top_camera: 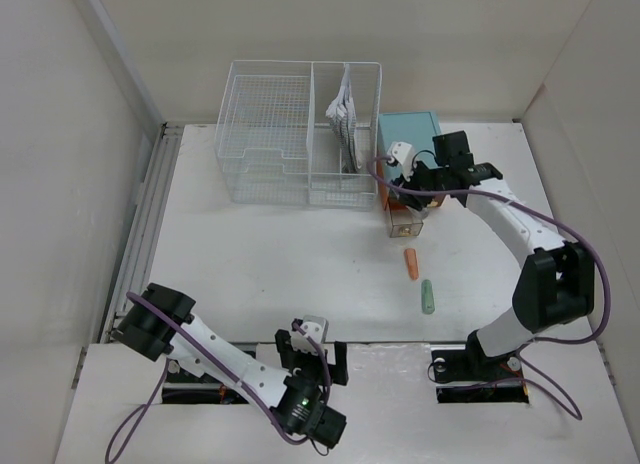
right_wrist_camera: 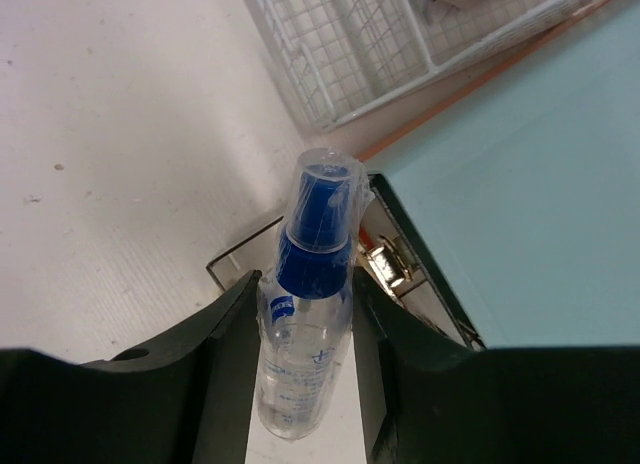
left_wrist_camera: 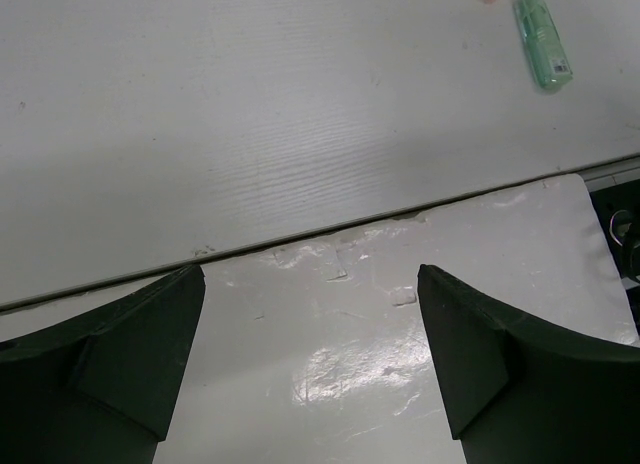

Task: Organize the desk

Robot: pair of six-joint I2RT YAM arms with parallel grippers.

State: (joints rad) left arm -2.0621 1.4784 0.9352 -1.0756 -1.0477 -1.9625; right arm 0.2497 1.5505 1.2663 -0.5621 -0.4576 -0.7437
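The left gripper (left_wrist_camera: pixel 310 284), its two dark fingers spread wide with nothing between them, is being held low over a glossy white plate (left_wrist_camera: pixel 380 334) at the near edge of the desk (left_wrist_camera: pixel 250 114). The desk, a matte white tabletop, is being shown filling the middle of the overhead view. It is being hemmed in by pale panel walls (top_camera: pixel 60 184) on three sides and by a grooved metal rail (top_camera: pixel 145 219) along its left edge.

At the far right, a clear spray bottle (right_wrist_camera: pixel 300 374) with a blue pump head under a transparent cap is being pinched between the fingers of the right gripper (right_wrist_camera: pixel 305 294). It is being held just above an open drawer (top_camera: pixel 405 222) at the front of a teal drawer box (top_camera: pixel 410 132). A small blue badge, likely a maker's logo, is being displayed on the bottle's label, its lettering too small to be read.

A white wire-mesh basket (top_camera: pixel 265 134) is being seen just beside the box, with a patterned item (top_camera: pixel 345 114) in its right compartment. An orange item (top_camera: pixel 410 263) and a green item (top_camera: pixel 428 297) are being left lying near each other on the tabletop in front of the drawer. A broad stretch of white surface is lying open between the basket and the near edge.
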